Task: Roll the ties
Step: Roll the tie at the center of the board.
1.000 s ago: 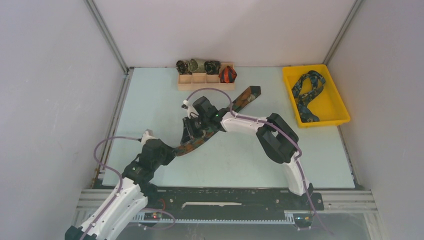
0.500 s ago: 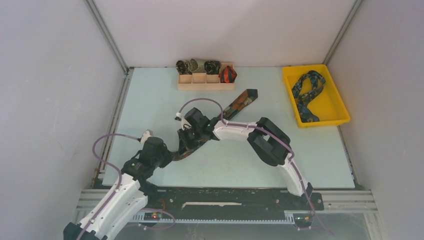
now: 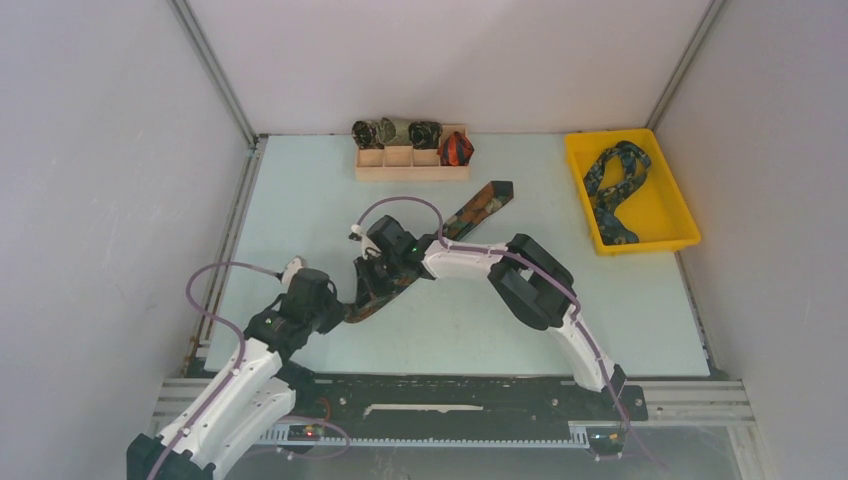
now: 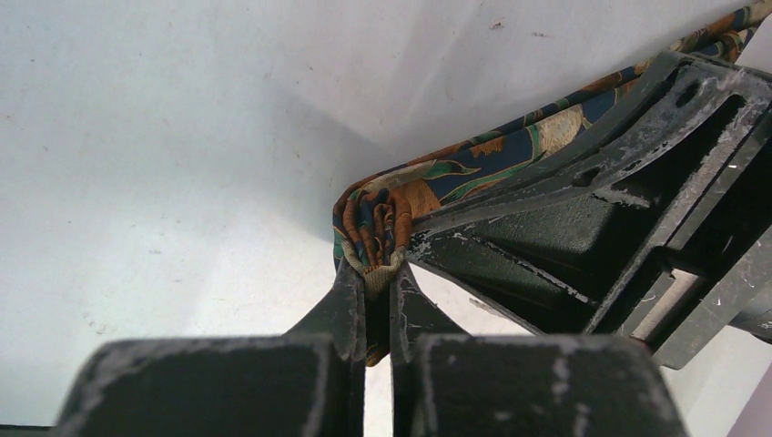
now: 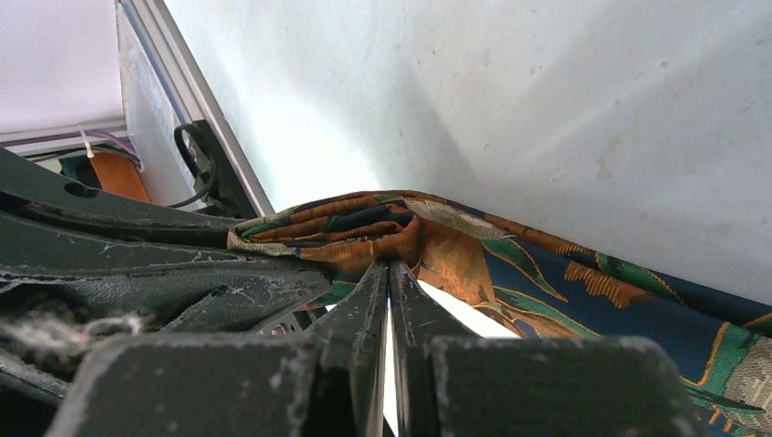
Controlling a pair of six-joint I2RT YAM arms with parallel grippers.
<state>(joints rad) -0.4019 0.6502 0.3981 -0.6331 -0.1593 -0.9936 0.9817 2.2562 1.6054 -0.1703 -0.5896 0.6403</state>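
1. Tie (image 3: 480, 205), brown-orange-green, lies diagonally mid-tabletop (image 3: 300, 200), one end toward the near-left corner.
2. Left hand (image 4: 376, 278) is clenched on that bunched end; right hand (image 5: 390, 273) pinches the fabric just beside it.
3. Step, prob.: starting the roll. Next move needs the end turned over w/ the fabric kept taut.
4. Far edge: wooden box (image 3: 412, 172) w/ rolled ties (image 3: 400, 131). Far-right corner: yellow tray (image 3: 680, 215) w/ navy tie (image 3: 612, 185). Plain grey walls.
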